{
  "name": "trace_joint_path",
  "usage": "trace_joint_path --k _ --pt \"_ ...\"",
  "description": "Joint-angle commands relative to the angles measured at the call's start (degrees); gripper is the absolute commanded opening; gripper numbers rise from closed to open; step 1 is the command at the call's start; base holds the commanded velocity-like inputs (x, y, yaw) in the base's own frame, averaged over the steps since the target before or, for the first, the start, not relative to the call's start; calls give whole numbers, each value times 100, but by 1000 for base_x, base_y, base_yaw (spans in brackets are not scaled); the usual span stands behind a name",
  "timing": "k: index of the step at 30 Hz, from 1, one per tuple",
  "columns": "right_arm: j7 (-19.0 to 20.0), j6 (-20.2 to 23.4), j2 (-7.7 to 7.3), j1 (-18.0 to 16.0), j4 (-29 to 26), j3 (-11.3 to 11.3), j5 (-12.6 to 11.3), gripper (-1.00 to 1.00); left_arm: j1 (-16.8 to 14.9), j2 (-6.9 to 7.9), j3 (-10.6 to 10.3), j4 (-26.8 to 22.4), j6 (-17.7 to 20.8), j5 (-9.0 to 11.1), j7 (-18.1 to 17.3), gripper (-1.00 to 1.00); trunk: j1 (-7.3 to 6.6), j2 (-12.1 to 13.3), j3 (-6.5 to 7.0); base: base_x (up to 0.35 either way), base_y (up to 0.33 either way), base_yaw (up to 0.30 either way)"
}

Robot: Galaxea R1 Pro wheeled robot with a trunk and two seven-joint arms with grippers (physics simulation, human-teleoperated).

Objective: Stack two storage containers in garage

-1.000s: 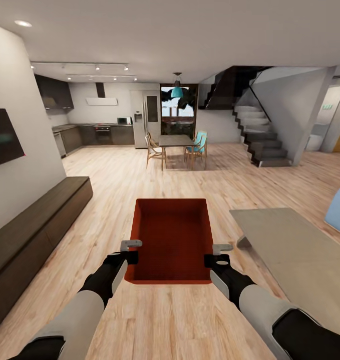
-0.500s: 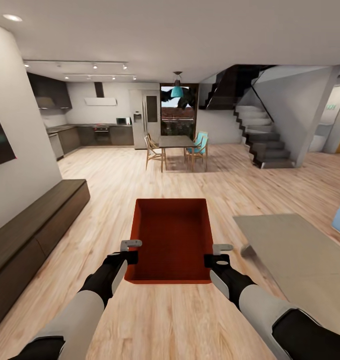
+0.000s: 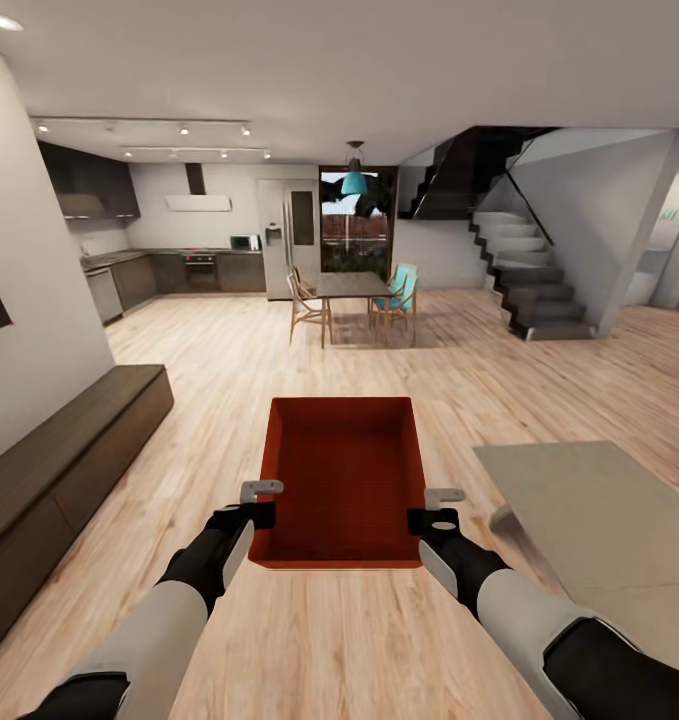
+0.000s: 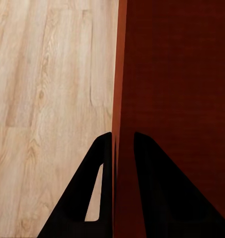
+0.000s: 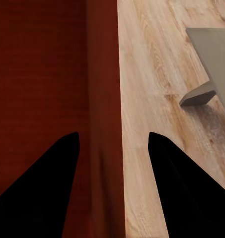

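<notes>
**Carrying one container through the living room**

Keep both grips level and drive steadily; a tilt could slip a wall free. Storage container [image 3: 341, 480] is held above the wood floor [image 3: 309, 370], just beside the low coffee table [image 3: 599, 520]. Left hand [image 4: 123, 144] clamps its left wall; right hand [image 5: 112, 144] straddles the right wall, arms forward, symmetric.

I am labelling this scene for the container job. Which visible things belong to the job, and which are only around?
Belonging to the job:
- storage container
- left gripper on its side wall
- right gripper astride the opposite wall

Only around:
- low coffee table
- long dark cabinet
- dining table with chairs
- staircase
</notes>
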Motion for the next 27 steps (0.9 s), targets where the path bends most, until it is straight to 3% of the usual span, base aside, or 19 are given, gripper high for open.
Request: trace_joint_path --k 1,27 --pt "-56 35 0 0 7 65 -43 -100 -9 -21 88 -33 37 83 10 -100 7 -13 -13 322 0 0" --pt "-50 35 0 0 7 58 -44 -100 -10 -18 63 -8 30 91 2 -100 7 -13 -13 322 0 0"
